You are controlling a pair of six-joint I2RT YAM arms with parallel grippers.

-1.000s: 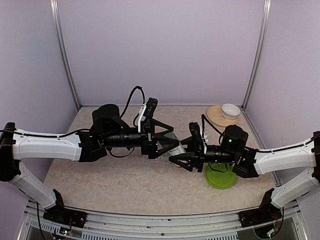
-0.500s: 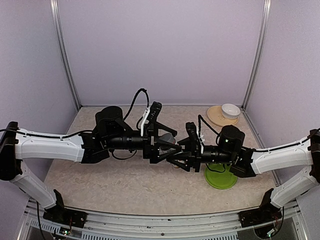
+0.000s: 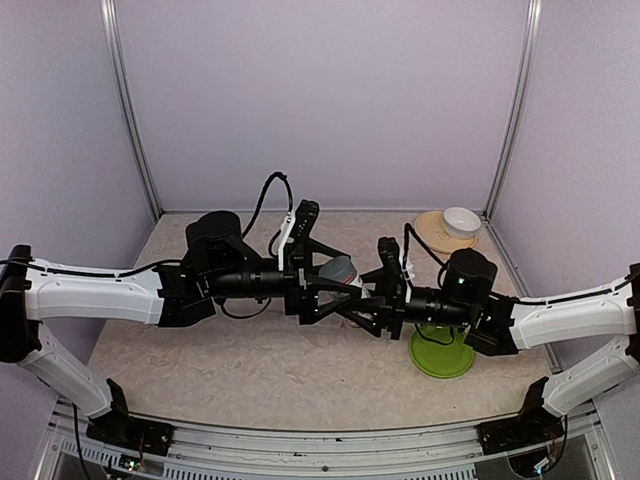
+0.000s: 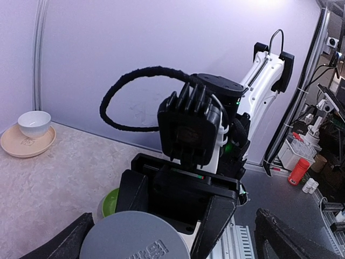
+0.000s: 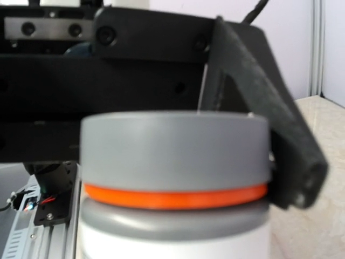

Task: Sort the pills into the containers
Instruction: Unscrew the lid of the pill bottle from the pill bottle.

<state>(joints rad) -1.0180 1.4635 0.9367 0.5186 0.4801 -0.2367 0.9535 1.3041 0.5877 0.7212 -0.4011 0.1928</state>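
Pinching one grey-capped bottle with right end effector, spreading left end effector wide round its cap.

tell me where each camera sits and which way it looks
Top external: above and behind the arms, looking down on the table; both arms show, the left hand and right hand meet at a grey-capped bottle.
Left wrist: on the left arm, looking to the robot's right at the right arm; its own spread fingers at the bottom corners.
Right wrist: on the right arm, looking close at the bottle's cap; own fingers unclear.
Shared: all three show the bottle; top and left wrist share the white bowl.
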